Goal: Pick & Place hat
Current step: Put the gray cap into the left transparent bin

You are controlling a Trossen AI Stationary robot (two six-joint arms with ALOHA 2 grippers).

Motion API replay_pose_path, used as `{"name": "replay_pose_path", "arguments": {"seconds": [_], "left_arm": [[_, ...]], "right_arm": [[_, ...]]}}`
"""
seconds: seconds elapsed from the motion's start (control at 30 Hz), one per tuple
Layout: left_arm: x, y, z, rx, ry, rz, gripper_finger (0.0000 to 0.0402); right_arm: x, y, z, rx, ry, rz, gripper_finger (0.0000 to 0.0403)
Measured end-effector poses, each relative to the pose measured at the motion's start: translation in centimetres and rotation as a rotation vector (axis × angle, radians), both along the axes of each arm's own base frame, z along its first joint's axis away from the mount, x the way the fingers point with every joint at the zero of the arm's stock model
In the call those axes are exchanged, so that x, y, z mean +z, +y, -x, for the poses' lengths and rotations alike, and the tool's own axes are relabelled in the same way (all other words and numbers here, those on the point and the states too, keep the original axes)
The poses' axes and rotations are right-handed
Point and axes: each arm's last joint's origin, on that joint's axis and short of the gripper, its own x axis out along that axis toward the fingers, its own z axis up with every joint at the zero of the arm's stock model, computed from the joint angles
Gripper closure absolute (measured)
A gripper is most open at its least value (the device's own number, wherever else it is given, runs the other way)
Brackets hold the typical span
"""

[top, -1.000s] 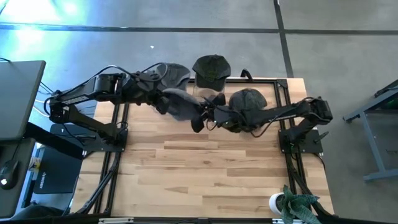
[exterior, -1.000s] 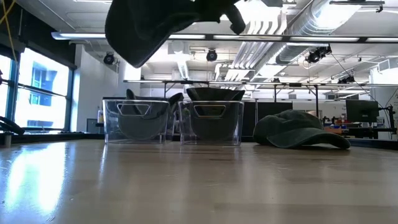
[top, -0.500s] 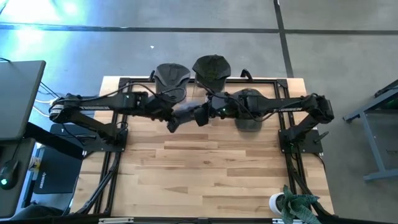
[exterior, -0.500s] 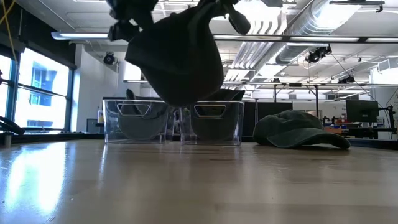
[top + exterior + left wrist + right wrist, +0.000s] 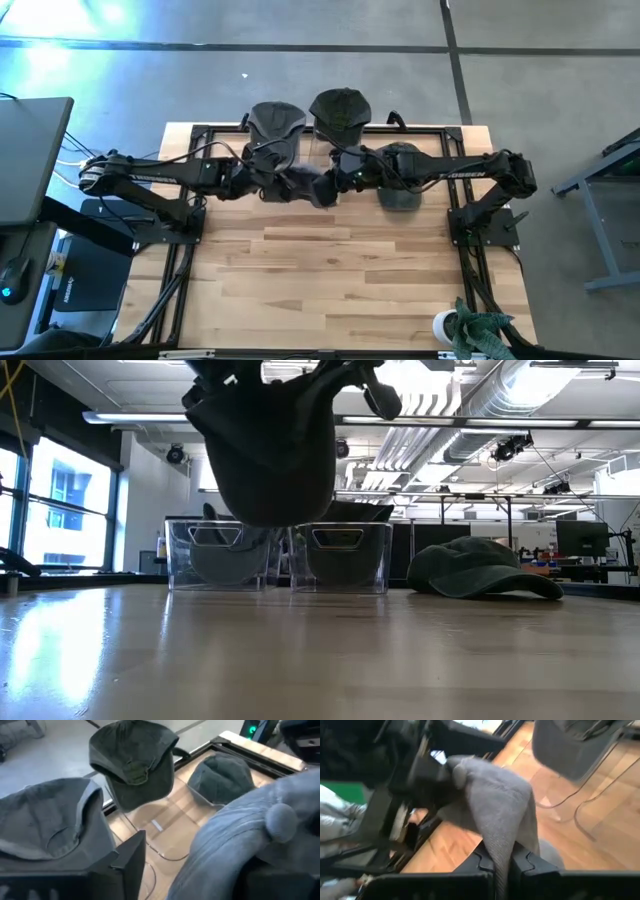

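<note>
- The grey fabric cap [image 5: 303, 186] hangs in the air above the far middle of the pale wooden surface [image 5: 330, 270], between both arms; in the low view it dangles in front of two clear plastic bins [image 5: 280, 555]
- The right tool [image 5: 335, 183] is pressed together, pinching the cap's cloth
- The left tool [image 5: 262, 184] sits against the cap; whether it is spread or pinching, I cannot tell
- A dark green cap [image 5: 400, 170] lies on the surface beside the bins
</note>
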Motion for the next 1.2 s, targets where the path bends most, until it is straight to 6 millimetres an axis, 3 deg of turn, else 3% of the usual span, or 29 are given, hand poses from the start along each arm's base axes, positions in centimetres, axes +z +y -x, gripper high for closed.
{"name": "replay_pose_path", "arguments": {"seconds": [0.13, 0.3, 0.37, 0.6, 0.77, 0.87, 1.03, 1.2], "left_arm": [[0.2, -0.1, 0.5, -0.038, 0.009, 0.033, 0.0277], [0.4, -0.6, 0.7, -0.188, 0.001, 0.141, 0.0375], [0.3, -0.7, 0.7, -0.233, 0.003, 0.175, 0.0393], [1.8, -0.4, 1.3, -0.297, -0.011, 0.358, 0.0398], [0.9, 1.1, 1.4, -0.288, 0.034, 0.593, 0.04], [0.5, 1.9, 1.9, -0.217, 0.065, 0.648, 0.04], [0.3, 2.9, 2.0, -0.16, 0.066, 0.637, 0.0401], [0.3, 3.0, 2.0, -0.166, 0.068, 0.634, 0.0401]], "right_arm": [[-0.2, 0.5, 0.1, 0.061, 0.017, -0.032, 0.0396], [-0.1, 1.3, 0.2, 0.123, 0.028, -0.047, 0.0399], [0.0, 1.5, 0.4, 0.123, 0.027, -0.028, 0.0399], [0.2, 1.2, 0.6, 0.131, 0.057, 0.156, 0.0373], [-0.1, 0.3, 0.9, 0.008, 0.122, 0.267, 0.0304], [-0.1, 0.1, 0.9, -0.051, 0.133, 0.289, 0.0261], [0.1, 1.1, 0.7, 0.069, 0.158, 0.484, 0.0217], [-3.4, 2.0, 0.5, 0.11, 0.158, 0.534, 0.0209]]}}
